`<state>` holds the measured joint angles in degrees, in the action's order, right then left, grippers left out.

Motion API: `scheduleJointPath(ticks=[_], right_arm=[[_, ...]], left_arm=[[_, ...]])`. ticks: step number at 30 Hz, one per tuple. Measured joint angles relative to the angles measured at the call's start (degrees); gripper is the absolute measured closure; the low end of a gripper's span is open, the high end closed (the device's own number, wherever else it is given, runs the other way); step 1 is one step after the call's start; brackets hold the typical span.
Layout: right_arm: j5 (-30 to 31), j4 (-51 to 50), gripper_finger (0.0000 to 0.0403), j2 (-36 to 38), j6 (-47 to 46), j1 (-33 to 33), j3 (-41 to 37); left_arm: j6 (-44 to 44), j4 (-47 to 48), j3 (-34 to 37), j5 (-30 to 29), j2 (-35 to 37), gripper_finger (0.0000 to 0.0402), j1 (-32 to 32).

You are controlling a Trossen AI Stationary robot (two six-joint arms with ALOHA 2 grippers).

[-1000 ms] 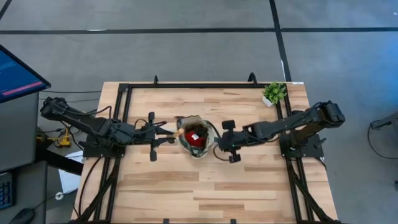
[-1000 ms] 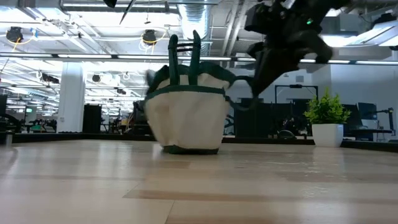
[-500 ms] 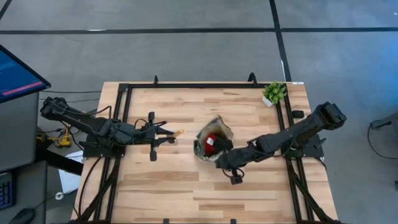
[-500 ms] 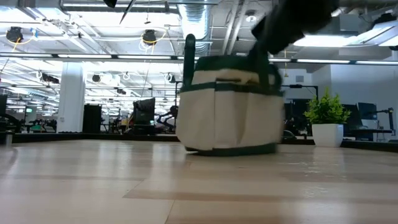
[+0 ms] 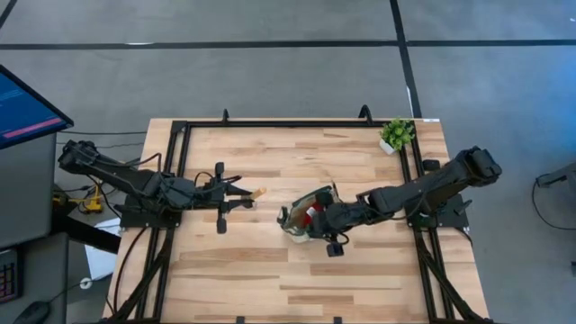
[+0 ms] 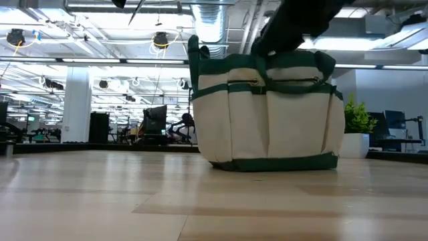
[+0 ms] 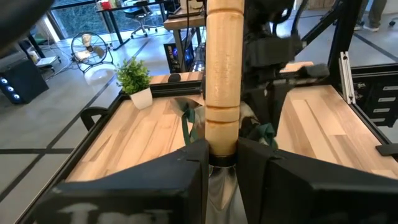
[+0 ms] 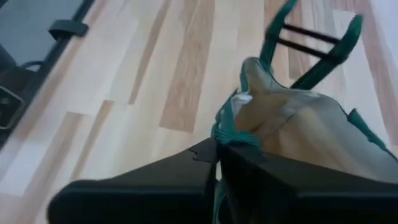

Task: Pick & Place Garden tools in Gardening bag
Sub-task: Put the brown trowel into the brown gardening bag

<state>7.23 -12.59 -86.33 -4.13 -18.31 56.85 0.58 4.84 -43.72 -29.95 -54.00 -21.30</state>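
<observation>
Light wood-plank table (image 5: 270,270) with black frame rails, centre of high view; grey floor around, monitor (image 5: 22,108) at left edge. Low view looks across tabletop into open office: ceiling lights, ducts, white column at left, chairs far back.

Bag (image 5: 301,216) just right of table centre in high view, cream with green trim, mouth up, red piece (image 5: 310,214) visible inside. Fills centre-right of low view (image 6: 267,110), upright on the wood, green handles up, hiding only the left edge of the plant behind it.

Right gripper (image 5: 322,216) at bag's right rim, arm running in from the right edge of the table. Right wrist view: fingers pinched together on green rim trim (image 8: 233,137), clamped on the bag. Dark arm above bag at top of low view.

Left gripper (image 5: 247,193) left of centre, well apart from bag, arm flat along table from the left. Clamped on wood-handled tool (image 5: 258,192); left wrist view shows wooden handle (image 7: 222,68) standing up between both fingers (image 7: 186,168), blocking the middle of that view.

Potted plant (image 5: 396,135) at upper right table corner, clear of both arms; seen upper left in left wrist view (image 7: 135,81).
</observation>
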Motion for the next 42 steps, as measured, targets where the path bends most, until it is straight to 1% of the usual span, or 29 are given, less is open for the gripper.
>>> scheduleJointPath(ticks=[4,8,13,16,20,21,23,25,27,29,32,36,42], right_arm=[[0.1,-6.7,0.0369,0.9,0.0,-1.1,2.9],[0.2,-11.7,0.0348,1.0,0.1,-2.2,7.4],[0.3,-18.4,0.0338,1.0,0.2,-3.3,12.6],[0.3,-20.9,0.0333,1.0,0.1,-3.4,14.4],[-0.1,-25.3,0.0316,1.0,-0.8,-3.3,15.5],[-1.4,-26.8,0.0313,1.0,-1.0,-3.3,15.7],[-6.4,-29.1,0.0315,1.0,-2.4,-3.3,15.8],[-8.4,-30.8,0.0335,0.6,-5.7,-4.3,15.8],[-8.5,-30.8,0.0372,-0.2,-7.7,-5.7,14.8],[-8.5,-30.2,0.0393,-0.3,-8.3,-7.3,12.3],[-6.0,-24.3,0.0396,-0.3,-13.0,-9.3,7.8],[-2.2,-19.9,0.04,-0.3,-19.9,-11.5,2.1],[2.6,-8.3,0.0402,-0.3,-27.6,-13.8,-6.5]], left_arm=[[0.0,0.0,0.0,0.0,0.0,0.0368,0.0],[0.0,-0.1,0.0,0.0,0.0,0.0368,0.0],[0.0,0.0,0.0,0.0,0.0,0.0368,0.0],[0.0,-0.1,0.0,0.0,0.0,0.0368,0.0],[0.0,-0.1,0.0,0.0,0.0,0.0368,0.0],[0.0,-0.1,0.0,0.0,0.0,0.0368,0.0],[0.0,-0.1,0.0,0.0,0.0,0.0368,0.0],[0.0,-0.1,0.0,0.0,0.0,0.0368,0.0],[0.0,-0.2,0.0,0.0,0.0,0.0367,0.0],[0.0,-0.2,0.0,0.0,0.0,0.0368,0.0],[0.0,-0.2,0.0,0.0,0.0,0.0368,0.0],[0.0,-0.2,0.0,0.0,0.0,0.0367,0.0],[0.0,-0.2,0.0,0.0,0.0,0.0368,0.0]])
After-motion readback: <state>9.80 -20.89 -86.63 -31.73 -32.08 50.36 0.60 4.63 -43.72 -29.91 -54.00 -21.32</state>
